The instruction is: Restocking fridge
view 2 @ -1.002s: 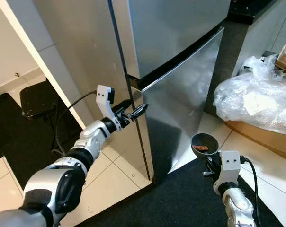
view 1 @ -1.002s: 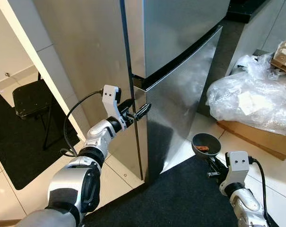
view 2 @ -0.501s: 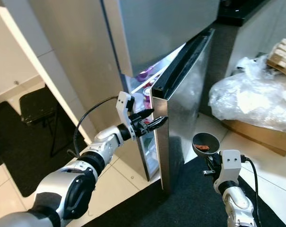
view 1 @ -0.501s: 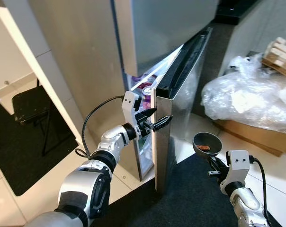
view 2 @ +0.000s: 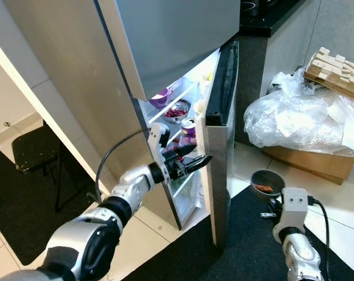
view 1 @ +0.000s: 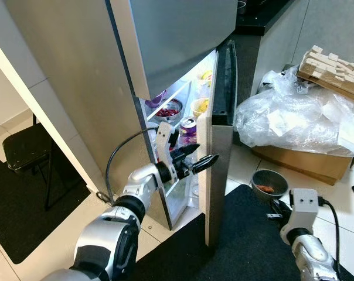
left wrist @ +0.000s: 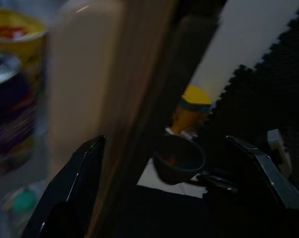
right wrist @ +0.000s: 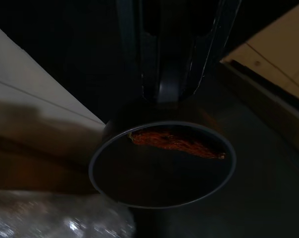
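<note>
Standing ajar, the fridge door (view 1: 219, 146) has your left claw (view 1: 196, 163) at its edge, fingers spread on either side. Your right claw (right wrist: 175, 84) is clenched on a dark bowl (view 2: 267, 182) of reddish food, low over the black mat (view 1: 247, 246).

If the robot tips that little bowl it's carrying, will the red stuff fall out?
Probably, if tipped far. The bowl looks open, with no lid, so nothing would stop the red food. The food sits low against one side, so a small tilt may be fine. The right gripper seems to hold it only by the handle, so the bowl might wobble.
</note>
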